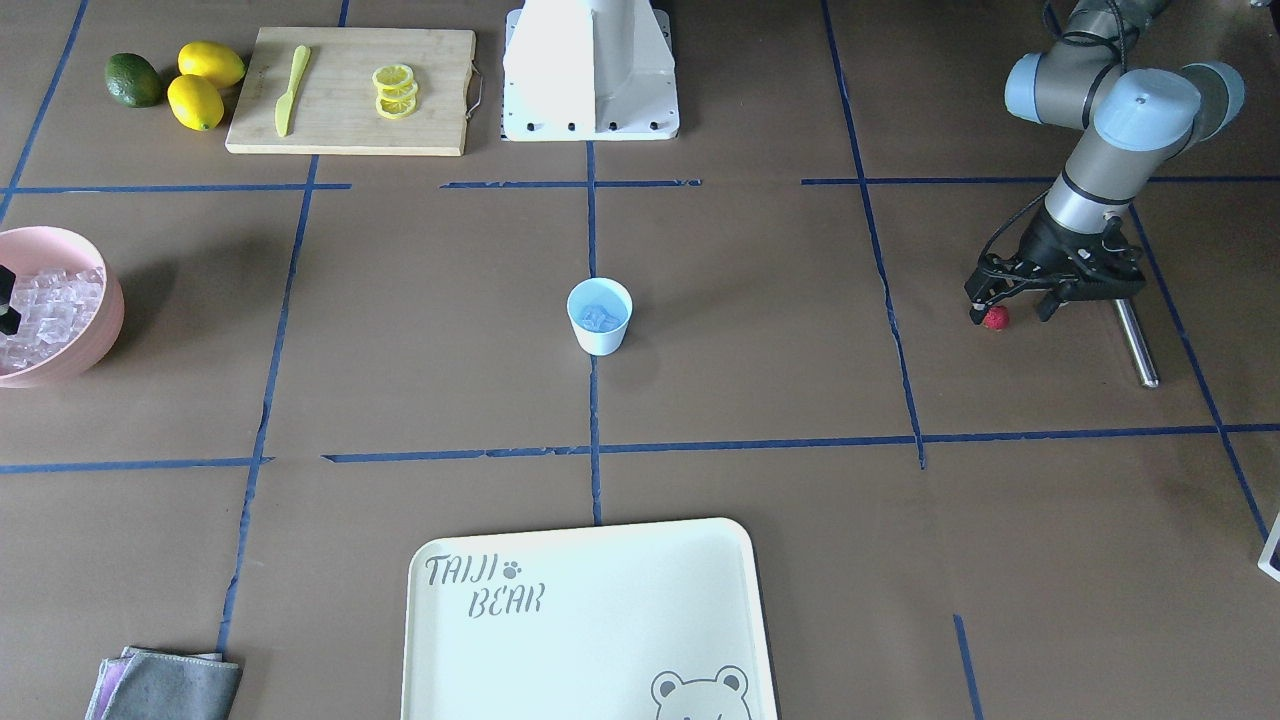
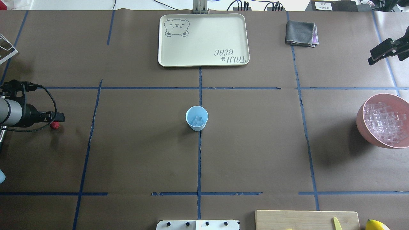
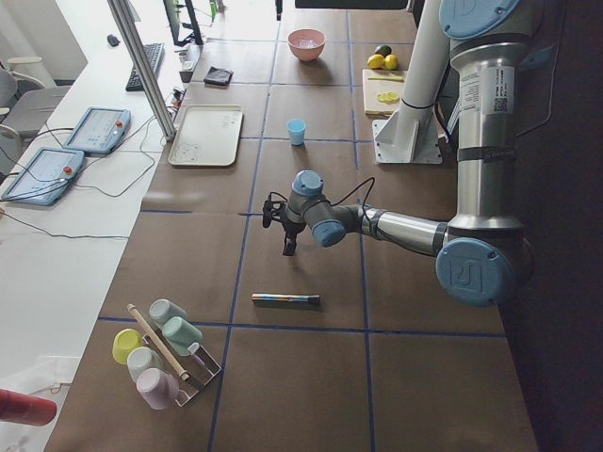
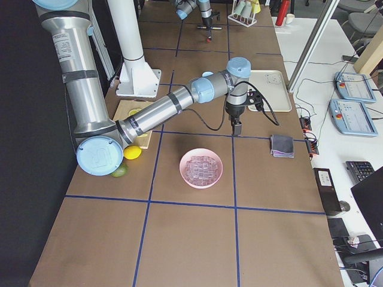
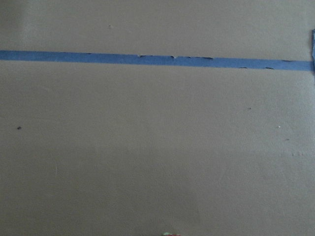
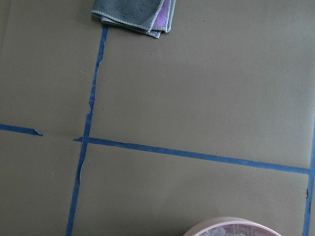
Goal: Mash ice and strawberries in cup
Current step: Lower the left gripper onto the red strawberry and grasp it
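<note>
Strawberry (image 1: pixel 994 318) sits between left jaws, spread wide, nearer one tip; cup (image 1: pixel 600 316) well apart.

Bright, even diffuse light; shadows soft, e.g. beside pink bowl (image 1: pixel 100 340) at left edge, front view. Left wrist view dimmer, grainy, slightly soft.

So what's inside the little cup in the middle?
A few clear ice cubes sit at the bottom of the cup. No berry shows in there; the red strawberry is far off by the left gripper. Anything under the cubes is hidden.
</note>
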### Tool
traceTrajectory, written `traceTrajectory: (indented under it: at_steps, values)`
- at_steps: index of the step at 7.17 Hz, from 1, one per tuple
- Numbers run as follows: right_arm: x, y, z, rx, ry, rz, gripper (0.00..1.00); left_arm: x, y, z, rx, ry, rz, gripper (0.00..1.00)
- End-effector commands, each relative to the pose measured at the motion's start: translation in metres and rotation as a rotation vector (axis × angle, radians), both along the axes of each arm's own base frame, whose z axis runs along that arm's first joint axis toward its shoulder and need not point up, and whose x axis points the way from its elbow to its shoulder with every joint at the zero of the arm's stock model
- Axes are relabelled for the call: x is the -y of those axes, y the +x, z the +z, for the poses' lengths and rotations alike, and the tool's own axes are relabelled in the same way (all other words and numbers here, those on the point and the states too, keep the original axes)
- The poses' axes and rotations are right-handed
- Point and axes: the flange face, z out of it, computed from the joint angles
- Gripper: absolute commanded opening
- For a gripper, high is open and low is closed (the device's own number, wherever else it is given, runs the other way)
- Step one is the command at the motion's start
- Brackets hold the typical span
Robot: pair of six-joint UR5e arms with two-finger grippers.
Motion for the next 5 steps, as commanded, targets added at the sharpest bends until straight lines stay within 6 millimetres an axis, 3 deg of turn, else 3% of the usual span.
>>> traceTrajectory:
  at_steps: [1,3,4,5]
  values:
    - [0.0000,0.0018,0.0009,0.002,-0.002,0.003,0.99,0.0006,0.0096,0.0028,0.005,-0.004,0.012,1.00]
    - [0.0003,0.0033,0.0006,0.004,-0.002,0.006,0.99,0.0003,0.0108,0.0066,0.005,-0.015,0.020,0.97]
    - [-0.0001,0.0033,0.0000,0.005,-0.002,0.006,0.99,0.0001,0.0108,0.0054,0.004,-0.016,0.020,0.90]
    - [-0.0001,0.0032,-0.0001,0.006,-0.004,0.006,0.99,0.0001,0.0108,0.0062,0.008,-0.021,0.020,0.72]
